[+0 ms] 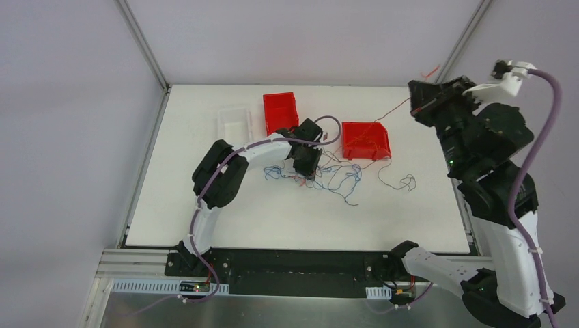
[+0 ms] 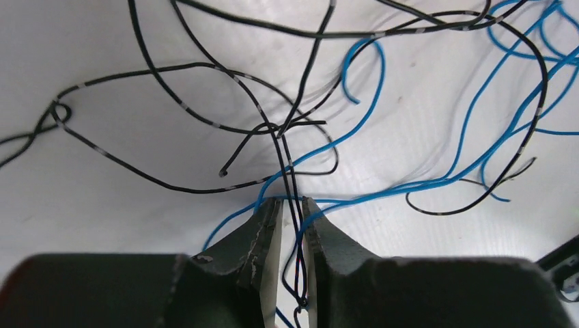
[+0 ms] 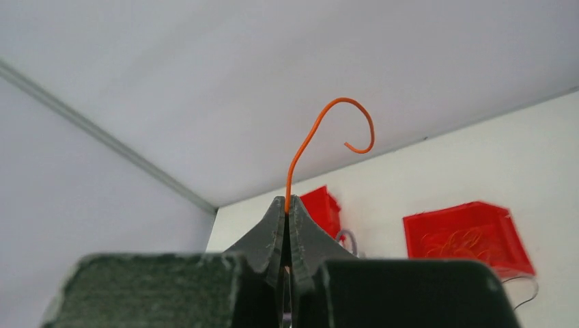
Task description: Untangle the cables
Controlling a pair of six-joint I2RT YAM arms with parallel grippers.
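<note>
Two moves next: close your barely parted left gripper (image 2: 290,205) on the cables (image 1: 338,178), then pull the orange strand (image 3: 300,143) your right gripper (image 3: 287,203) pinches.

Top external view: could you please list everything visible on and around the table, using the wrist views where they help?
red bins: two, red, far middle of the table; the right one holds orange strands.
clear tray: one, translucent white, left of the bins.
blue and black cables: loose tangle, table centre.
orange cable: one, running from near the right bin up to the right gripper.
table: one, white.
left gripper: narrowly open around a black strand, at the tangle.
right gripper: shut on the orange cable, raised at far right.
</note>
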